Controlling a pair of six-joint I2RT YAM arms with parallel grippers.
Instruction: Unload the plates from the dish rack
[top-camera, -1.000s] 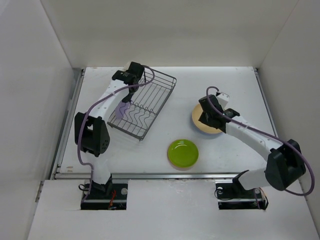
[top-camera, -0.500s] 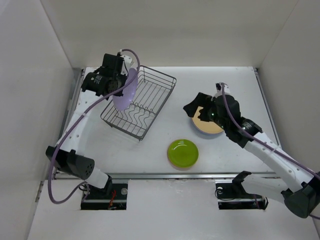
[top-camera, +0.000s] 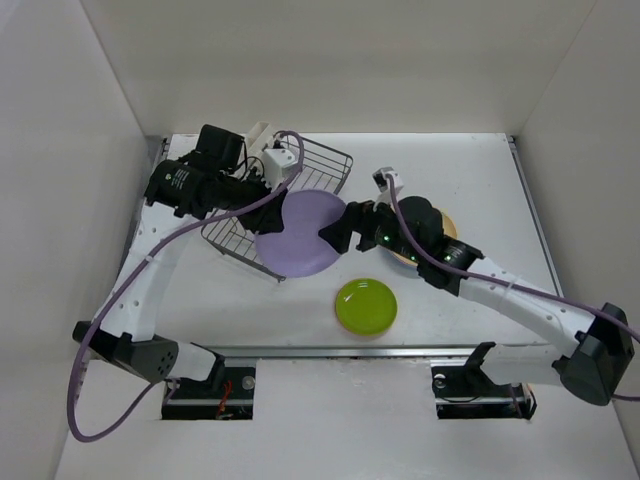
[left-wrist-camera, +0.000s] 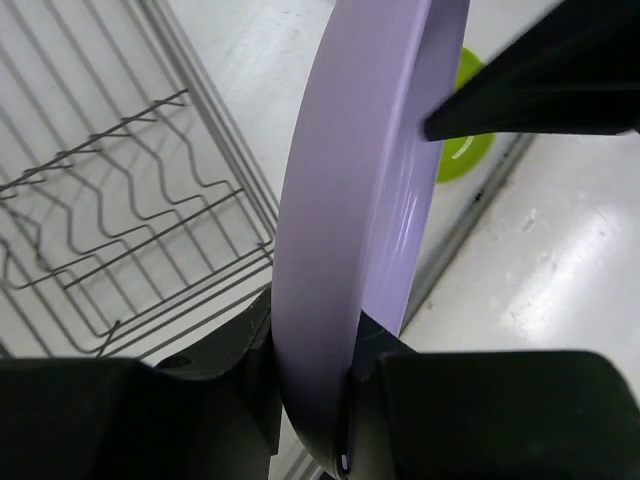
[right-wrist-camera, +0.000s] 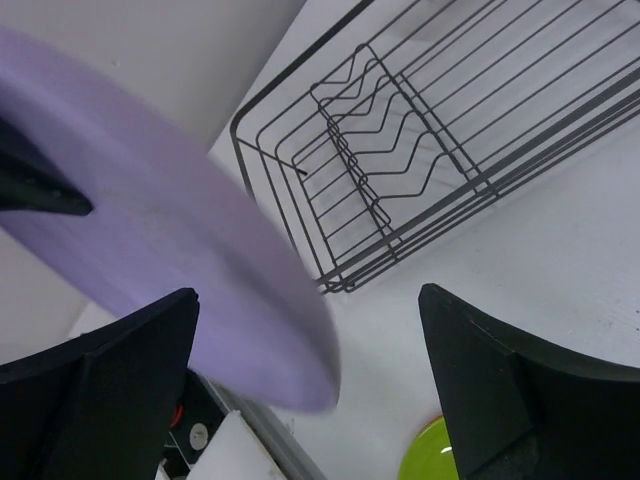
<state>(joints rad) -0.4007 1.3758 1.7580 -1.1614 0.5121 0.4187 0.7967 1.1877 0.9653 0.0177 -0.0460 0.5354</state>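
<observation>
My left gripper (top-camera: 268, 200) (left-wrist-camera: 315, 350) is shut on the rim of a lavender plate (top-camera: 297, 234) (left-wrist-camera: 350, 200), which hangs in the air in front of the dish rack (top-camera: 322, 166) (left-wrist-camera: 120, 230). My right gripper (top-camera: 336, 232) (right-wrist-camera: 315, 370) is open at the plate's right edge. In the right wrist view the lavender plate (right-wrist-camera: 150, 260) reaches in between its two fingers without touching them. The dish rack (right-wrist-camera: 400, 150) shows bare wire dividers. A lime-green plate (top-camera: 366, 306) (left-wrist-camera: 465, 150) (right-wrist-camera: 430, 462) lies flat on the table. A tan-yellow plate (top-camera: 447, 228) lies partly under the right arm.
White walls close in the table (top-camera: 460, 170) on the left, back and right. A metal rail (top-camera: 300, 350) runs along the near edge. The two arms nearly meet over the table's middle, behind and to the left of the lime-green plate.
The left arm lifted the lavender plate out of the rack and swung it right and forward. The right gripper opened, left the tan-yellow plate and moved left to the lavender plate's edge.
</observation>
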